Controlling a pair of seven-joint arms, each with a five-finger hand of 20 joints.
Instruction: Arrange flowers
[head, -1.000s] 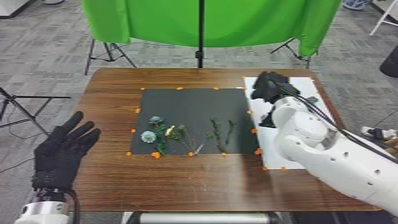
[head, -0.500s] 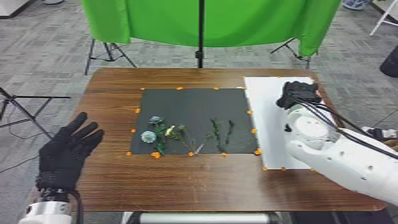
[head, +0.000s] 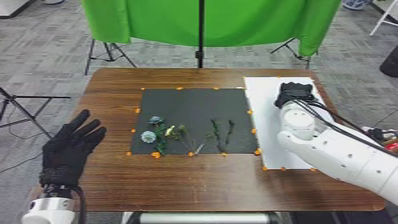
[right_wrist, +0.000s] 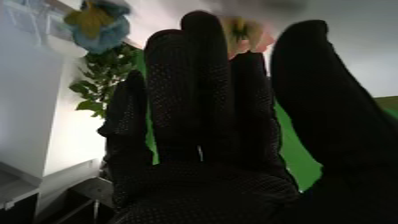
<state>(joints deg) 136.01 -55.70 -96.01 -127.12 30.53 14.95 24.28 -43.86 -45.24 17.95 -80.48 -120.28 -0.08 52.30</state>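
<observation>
On the dark mat (head: 191, 105) lie a pale blue flower (head: 148, 136), a smaller bluish one (head: 155, 120), a whitish-yellow one (head: 171, 131) and thin green stems (head: 216, 134) to their right. My right hand (head: 296, 93) is over the upper part of the white board (head: 277, 155), apart from those flowers. In the right wrist view my right hand (right_wrist: 200, 125) has bent fingers with the thumb spread away. Beyond it there are a blue flower (right_wrist: 99, 30), green leaves (right_wrist: 98, 82) and a pink flower (right_wrist: 249, 39), partly hidden by the fingers. My left hand (head: 67, 155) is open at the table's left side.
The brown table (head: 195, 185) carries the mat and board, with orange markers (head: 155, 155) along their edges. A green cloth (head: 160, 25) hangs on a stand behind the table. My right forearm crosses the table's right side.
My right hand has moved to the right and slightly nearer over the white board, and the arm has shifted with it. My left hand has drifted slightly right.
</observation>
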